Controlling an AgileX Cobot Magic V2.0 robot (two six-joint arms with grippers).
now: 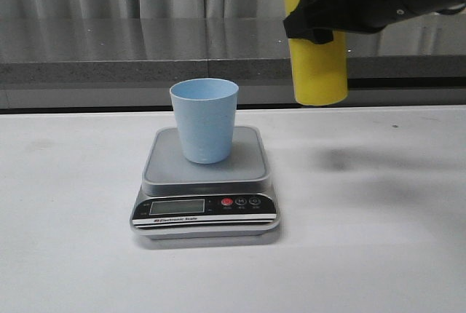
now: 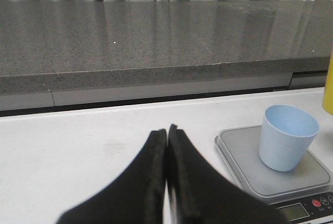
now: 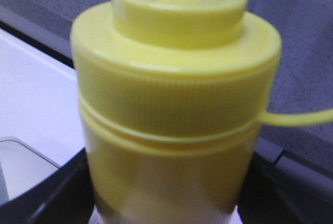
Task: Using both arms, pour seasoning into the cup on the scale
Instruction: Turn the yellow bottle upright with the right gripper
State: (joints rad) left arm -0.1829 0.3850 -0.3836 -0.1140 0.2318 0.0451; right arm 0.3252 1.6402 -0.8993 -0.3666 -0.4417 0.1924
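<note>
The light-blue cup (image 1: pixel 204 119) stands upright on the grey plate of the scale (image 1: pixel 244 166) in the middle of the table. My right gripper (image 1: pixel 314 18) is shut on the yellow seasoning bottle (image 1: pixel 318 65) and holds it upright in the air, to the right of the cup and behind it; its top is cut off by the frame. In the right wrist view the bottle (image 3: pixel 171 120) fills the frame, its tether running off to one side. My left gripper (image 2: pixel 167 132) is shut and empty, high over the table left of the scale (image 2: pixel 244 156) and cup (image 2: pixel 286 136); it is out of the front view.
A grey stone counter ledge (image 1: pixel 145 58) runs along the back of the white table (image 1: pixel 378 240), with curtains behind it. The scale's front panel (image 1: pixel 205 207) faces the table's near edge.
</note>
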